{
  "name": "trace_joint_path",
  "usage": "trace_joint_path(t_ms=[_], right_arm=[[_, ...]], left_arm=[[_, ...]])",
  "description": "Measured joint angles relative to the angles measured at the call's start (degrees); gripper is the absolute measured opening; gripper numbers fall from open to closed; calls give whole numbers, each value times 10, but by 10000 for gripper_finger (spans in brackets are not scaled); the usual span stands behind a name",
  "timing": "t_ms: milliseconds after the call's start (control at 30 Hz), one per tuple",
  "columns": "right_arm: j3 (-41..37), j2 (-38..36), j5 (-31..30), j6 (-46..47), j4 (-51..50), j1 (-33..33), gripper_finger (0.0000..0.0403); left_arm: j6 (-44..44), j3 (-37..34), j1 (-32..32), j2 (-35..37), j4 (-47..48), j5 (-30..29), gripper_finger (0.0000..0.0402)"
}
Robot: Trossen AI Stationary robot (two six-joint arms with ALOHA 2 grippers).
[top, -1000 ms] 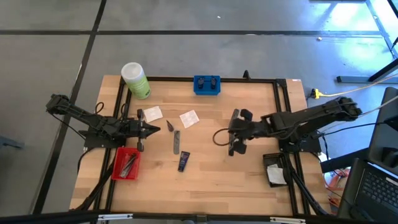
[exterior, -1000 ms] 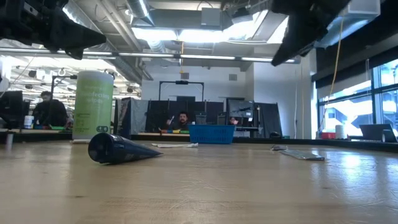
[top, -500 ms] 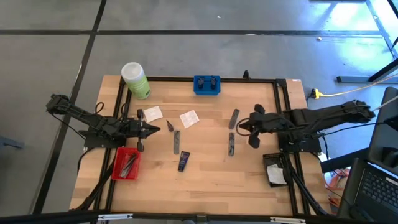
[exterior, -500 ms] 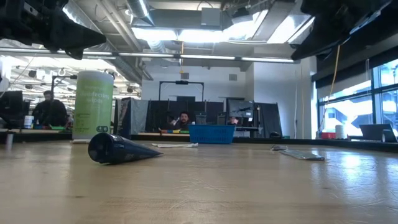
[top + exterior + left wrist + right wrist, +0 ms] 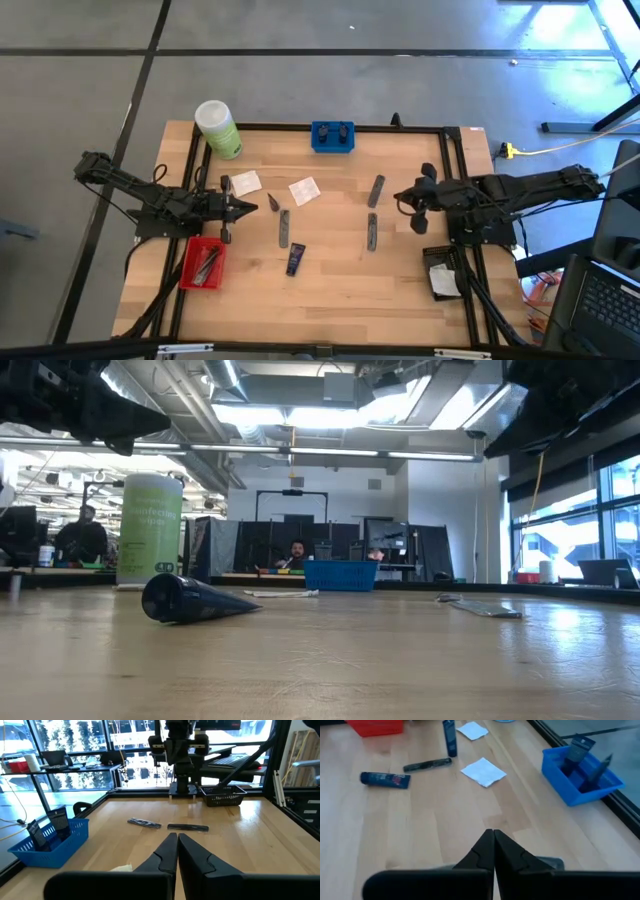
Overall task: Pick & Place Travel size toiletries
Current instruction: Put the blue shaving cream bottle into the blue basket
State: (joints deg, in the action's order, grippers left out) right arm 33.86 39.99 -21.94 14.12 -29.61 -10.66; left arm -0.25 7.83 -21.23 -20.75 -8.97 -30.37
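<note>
The toiletries lie flat on the wooden table. In the high view I see three grey tubes (image 5: 376,190) (image 5: 371,230) (image 5: 283,228), a navy tube (image 5: 295,260), two white sachets (image 5: 246,182) (image 5: 304,190) and a dark cone (image 5: 273,202). My left gripper (image 5: 250,207) is shut and empty, hovering just left of the cone. My right gripper (image 5: 402,198) is shut and empty, right of the two right-hand grey tubes. The right wrist view shows the navy tube (image 5: 385,779), a grey tube (image 5: 427,764) and a sachet (image 5: 483,771) ahead of the shut fingers.
A red tray (image 5: 203,262) with dark items sits at the near left. A blue tray (image 5: 332,135) holding two items stands at the far edge, beside the green bottle (image 5: 218,128). A black tray (image 5: 443,275) with a white packet sits at the near right. People show behind the table.
My right gripper has drawn back toward the table's right edge, off the spot above the two right-hand grey tubes. These tubes, hidden under it a second ago, now lie in plain view. In the low view the right arm has slid away to the right.
</note>
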Motion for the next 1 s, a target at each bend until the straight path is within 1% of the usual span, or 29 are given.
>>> trace_joint_path(t_ms=[200,500,1000], right_arm=[[-14,-16,-20,2,-3,0,18],[-14,-9,-20,1,0,0,50],[-14,-8,-20,2,0,0,84]], left_arm=[[0,0,0,0,0,0,12],[0,0,0,0,0,0,9],[0,0,0,0,0,0,11]])
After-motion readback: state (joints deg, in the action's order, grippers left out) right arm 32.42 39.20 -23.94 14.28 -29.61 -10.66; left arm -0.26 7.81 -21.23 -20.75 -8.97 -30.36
